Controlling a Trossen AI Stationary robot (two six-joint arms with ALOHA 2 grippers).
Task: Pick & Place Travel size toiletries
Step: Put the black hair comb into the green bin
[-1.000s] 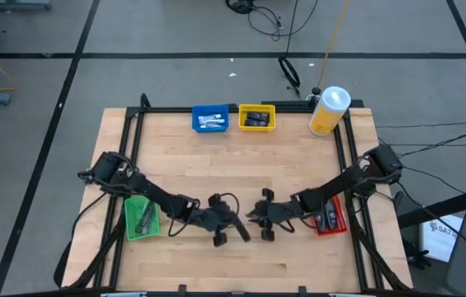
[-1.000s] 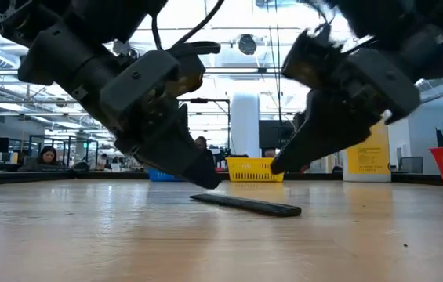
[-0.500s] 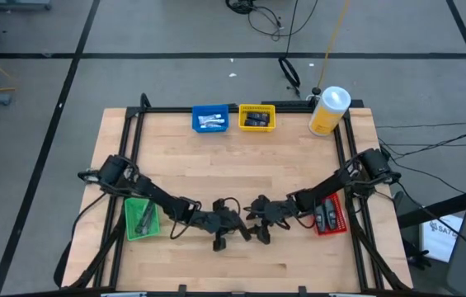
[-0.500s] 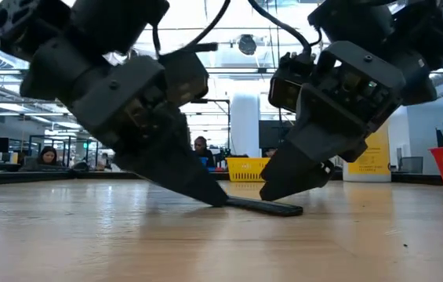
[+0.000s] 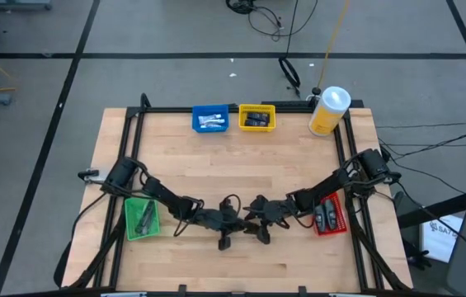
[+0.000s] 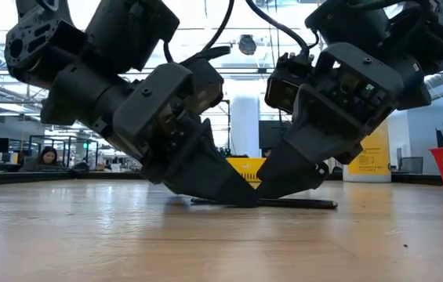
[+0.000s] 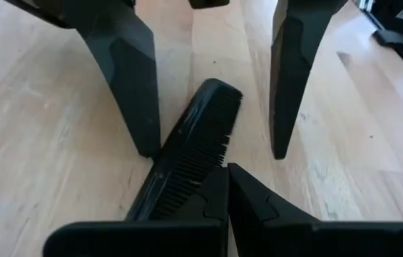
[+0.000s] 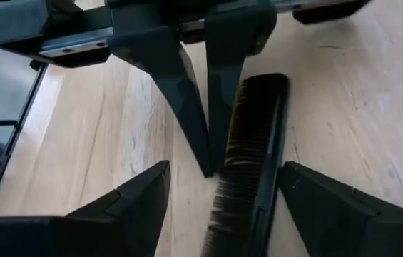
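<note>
A black comb (image 6: pixel 295 203) lies flat on the wooden table near its front middle. In the high view the two grippers hide it. My left gripper (image 7: pixel 227 170) is shut and slants down from the table's left, with its tips at the comb's toothed side. My right gripper (image 8: pixel 224 168) is open and slants down from the right. Its two fingers (image 7: pixel 137 93) stand on either side of the comb's end, tips near the table. I cannot tell whether they touch the comb. The two grippers meet tip to tip (image 5: pixel 245 230). My left gripper sets its shut fingertips (image 8: pixel 205 153) down on the comb's toothed edge (image 7: pixel 212 153), about midway along it. The fingers slant down from the table's left and point roughly along the comb. The comb lies flat on the table.
At the far edge stand a blue bin (image 5: pixel 209 119) and a yellow bin (image 5: pixel 256 118) with small items in them, and a yellow canister with a white lid (image 5: pixel 328 111). A green bin (image 5: pixel 141 218) is at the left and a red bin (image 5: pixel 330 216) at the right.
Both grippers have sunk toward the table and closed in on the comb from either side. My left gripper's shut tips have come down onto the comb. The comb has shifted on the table, and its right end now reaches farther toward the right edge.
</note>
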